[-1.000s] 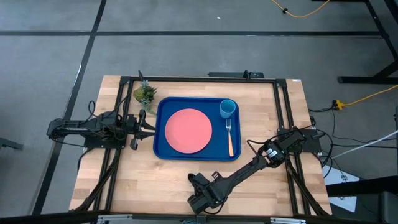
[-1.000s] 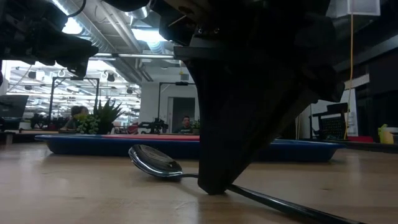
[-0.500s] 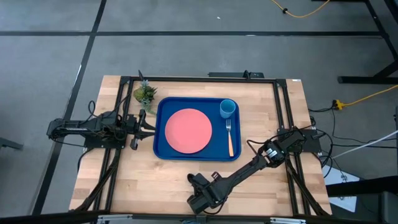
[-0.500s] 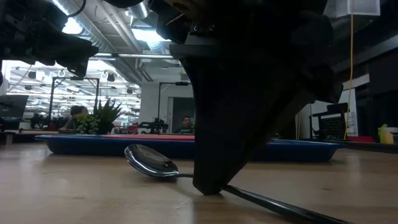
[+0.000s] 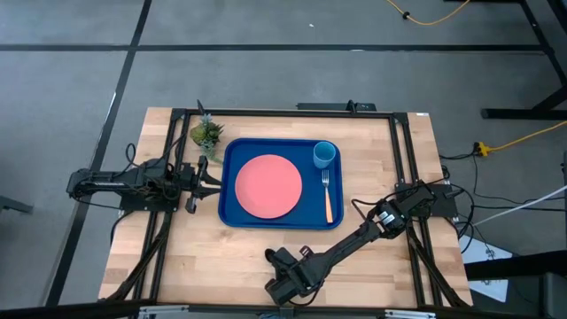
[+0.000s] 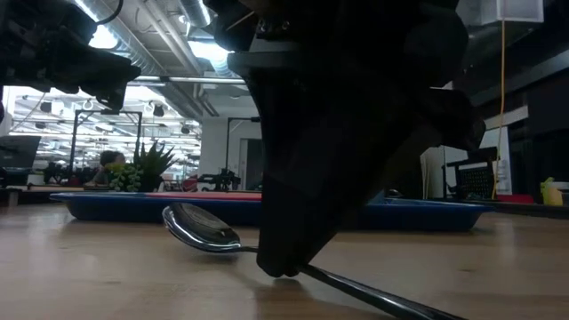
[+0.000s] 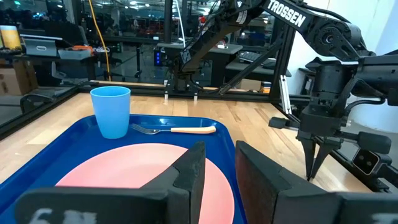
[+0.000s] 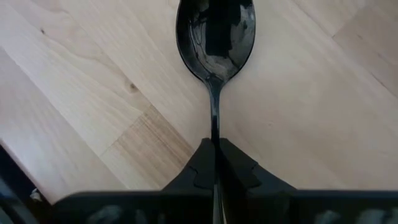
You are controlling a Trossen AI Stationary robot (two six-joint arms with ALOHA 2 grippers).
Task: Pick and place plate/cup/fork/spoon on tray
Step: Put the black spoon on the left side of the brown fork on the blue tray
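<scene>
The dark shiny spoon [image 6: 197, 229] lies on the bare wood near the table's front edge, bowl up; it also shows in the right wrist view [image 8: 216, 34]. My right gripper [image 5: 282, 282] is shut on its handle. The deep-blue tray [image 5: 229, 209] sits mid-table and holds the salmon-pink plate [image 5: 267, 185], the light-blue cup [image 5: 324, 155] and the tan-handled fork [image 5: 328, 197]. My left gripper [image 5: 211, 175] waits open at the tray's left edge, with nothing between its fingers [image 7: 219, 177]. My right gripper pinches the spoon's thin handle [image 8: 214, 127] between its two fingers, a short way behind the bowl. The fingers [image 6: 280, 258] come from above, pointing down. The spoon sits low at the tabletop, its handle's free end [image 6: 391, 305] toward the near edge; whether the bowl touches the wood I cannot tell.
A small potted plant [image 5: 206, 135] stands at the tray's far left corner. Dark frame rails [image 5: 403, 177] run along the table's left and right sides. Bare wood lies between the tray and the front edge. People sit in the room beyond [image 6: 113, 162].
My right gripper has gone a little toward the table's left edge, staying shut on the handle. The spoon has shifted left with it, low over the wood, its bowl still up.
</scene>
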